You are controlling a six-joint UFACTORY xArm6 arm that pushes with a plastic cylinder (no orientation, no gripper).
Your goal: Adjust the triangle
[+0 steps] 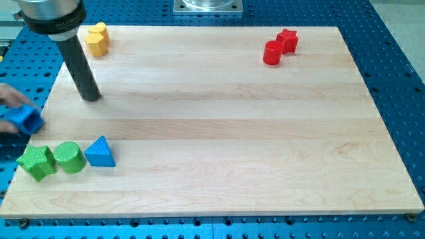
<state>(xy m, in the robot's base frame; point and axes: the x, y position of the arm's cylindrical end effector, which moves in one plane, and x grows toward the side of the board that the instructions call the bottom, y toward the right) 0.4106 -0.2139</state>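
A blue triangle block [99, 152] lies near the board's lower left. To its left sit a green cylinder [69, 157] and a green star block [37, 162], in a row and close together. My tip [90, 97] rests on the board above that row, well apart from the triangle. The dark rod rises from the tip to the view's top left.
A blue block [25, 119] sits at the board's left edge, with a blurred shape beside it. Two yellow blocks [97, 38] sit at the top left. A red cylinder [272, 53] and a red star [287, 40] sit at the top right. The wooden board [232, 133] lies on a blue perforated table.
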